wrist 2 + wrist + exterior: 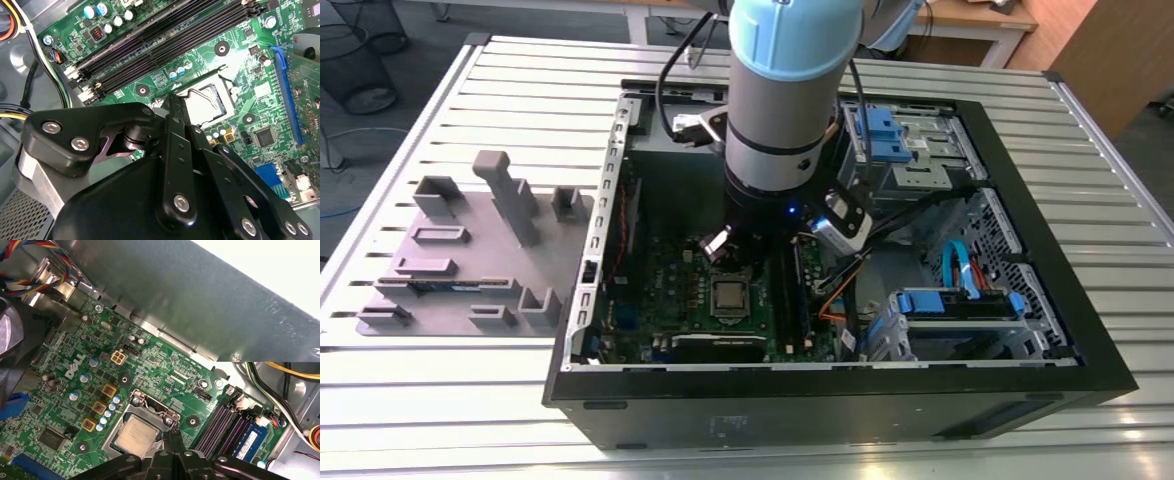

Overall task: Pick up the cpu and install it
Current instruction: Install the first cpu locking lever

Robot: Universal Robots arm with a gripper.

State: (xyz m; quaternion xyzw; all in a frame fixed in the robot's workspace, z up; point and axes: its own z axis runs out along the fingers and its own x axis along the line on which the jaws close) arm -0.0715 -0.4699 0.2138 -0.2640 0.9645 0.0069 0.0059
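In the exterior view the small flat square silver-topped cpu (730, 294) sits in the green motherboard (680, 320) socket; in the first wrist view the black claw (172, 432), pressed together and empty, hovers beside this light, stiff, fragile chip, best gripped by its edges.

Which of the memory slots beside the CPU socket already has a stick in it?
The outermost slot, farthest from the cpu: in the first wrist view it holds a blue-labelled memory stick. The slots nearer the socket look empty.
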